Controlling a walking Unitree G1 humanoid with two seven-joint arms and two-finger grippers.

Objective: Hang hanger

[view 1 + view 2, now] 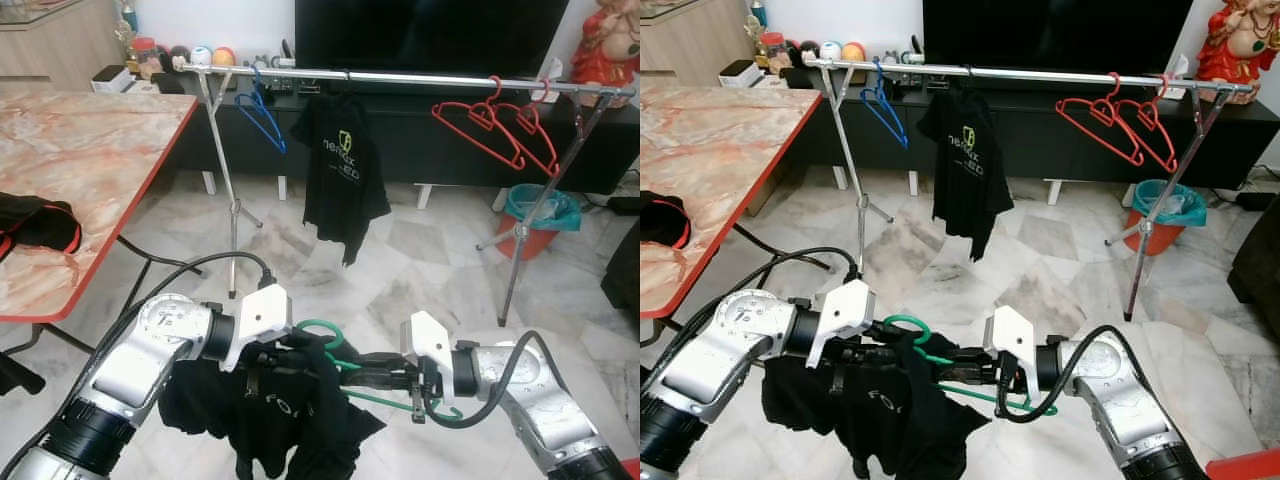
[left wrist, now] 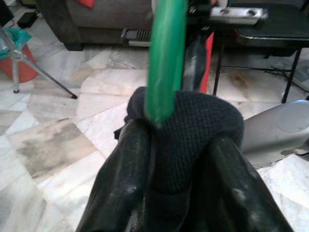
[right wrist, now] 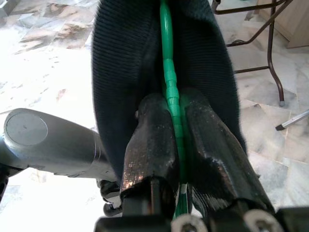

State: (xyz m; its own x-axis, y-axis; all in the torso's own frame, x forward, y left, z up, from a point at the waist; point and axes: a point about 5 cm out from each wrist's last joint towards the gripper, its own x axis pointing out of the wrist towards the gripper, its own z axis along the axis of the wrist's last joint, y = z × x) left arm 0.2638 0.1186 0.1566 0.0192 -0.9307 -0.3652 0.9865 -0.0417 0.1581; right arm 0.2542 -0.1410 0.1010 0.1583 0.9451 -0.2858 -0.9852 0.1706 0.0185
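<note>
Green hanger [image 1: 345, 392] with black garment [image 1: 270, 420] held low, well short of rail [image 1: 400, 77]. Left gripper [image 2: 169, 145] clamped on garment's cloth; right gripper [image 3: 176, 140] pinched on green arm. Rail: blue hanger [image 1: 262, 115] left, black shirt [image 1: 342, 170] centre, red hangers [image 1: 500, 130] right; bare stretch between shirt and red hangers. Table edge [image 1: 150, 180] at left.

Marble floor [image 1: 400, 270] — carries the rack's tripod legs [image 1: 236, 215] and an orange bucket [image 1: 532, 222]. Desk [image 1: 90, 150] — dark bundle [image 1: 35, 222] lies on its edge.
</note>
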